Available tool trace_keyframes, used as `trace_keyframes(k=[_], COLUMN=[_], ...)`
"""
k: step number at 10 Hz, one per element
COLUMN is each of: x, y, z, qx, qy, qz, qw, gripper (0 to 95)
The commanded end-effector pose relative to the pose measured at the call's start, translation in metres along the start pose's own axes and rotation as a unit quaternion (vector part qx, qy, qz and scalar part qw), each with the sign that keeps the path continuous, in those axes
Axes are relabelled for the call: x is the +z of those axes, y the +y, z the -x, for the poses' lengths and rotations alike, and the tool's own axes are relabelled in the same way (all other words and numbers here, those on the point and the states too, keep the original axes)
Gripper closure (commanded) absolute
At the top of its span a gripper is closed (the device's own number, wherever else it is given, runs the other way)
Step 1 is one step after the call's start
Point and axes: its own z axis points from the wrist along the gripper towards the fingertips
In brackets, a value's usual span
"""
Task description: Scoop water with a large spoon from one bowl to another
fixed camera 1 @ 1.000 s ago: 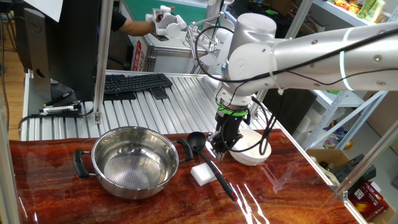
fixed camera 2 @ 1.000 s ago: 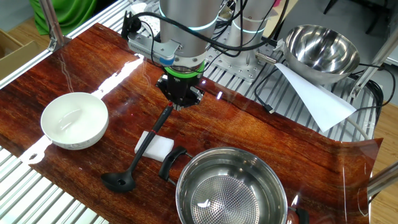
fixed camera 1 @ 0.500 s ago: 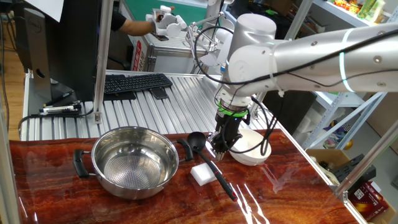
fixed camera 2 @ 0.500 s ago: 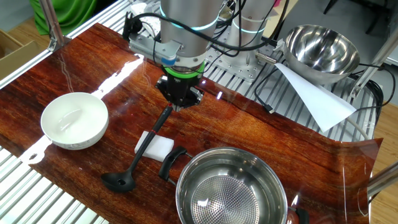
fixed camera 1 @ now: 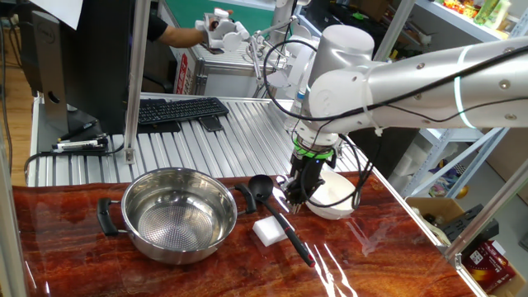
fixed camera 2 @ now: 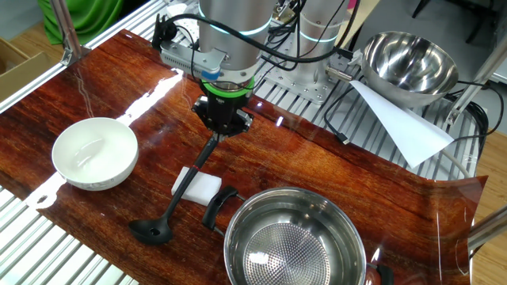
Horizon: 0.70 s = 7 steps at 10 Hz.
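The large spoon point(fixed camera 1: 290, 238) point(fixed camera 2: 179, 198), a black ladle, lies with its cup on the table and its handle propped across a white block point(fixed camera 1: 264, 233) point(fixed camera 2: 209, 188). My gripper point(fixed camera 1: 295, 199) point(fixed camera 2: 220, 134) hangs shut just above the handle's raised end, holding nothing. The steel pot point(fixed camera 1: 132, 198) point(fixed camera 2: 238, 231) with black side handles stands beside the ladle's cup. On the other side of the ladle sits the white bowl point(fixed camera 1: 337, 209) point(fixed camera 2: 95, 180); in one fixed view the gripper and its cable cover part of it.
Behind the wooden tabletop runs a ribbed metal surface carrying a black keyboard point(fixed camera 1: 177, 109). A second steel bowl point(fixed camera 2: 408, 59) and a white paper sheet point(fixed camera 2: 404, 127) lie beyond the arm's base. An upright metal post point(fixed camera 1: 136, 82) stands at the back left.
The arm has shifted slightly and the gripper has edged sideways over the handle's end. The ladle, pot and bowl have stayed put.
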Motion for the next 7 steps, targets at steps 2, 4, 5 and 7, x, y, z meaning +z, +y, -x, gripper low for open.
trace_keyframes(k=[2,4,5,7], x=[0.004,0.016,0.02,0.028], y=[0.0,-0.005,-0.007,-0.009], z=[0.001,0.0,-0.001,0.0], qx=[0.002,0.0,0.0,-0.001], qy=[0.0,-0.004,-0.006,-0.007], qz=[-0.001,0.003,0.003,0.004], qw=[1.0,1.0,1.0,1.0], gripper=[38.0,19.0,19.0,19.0])
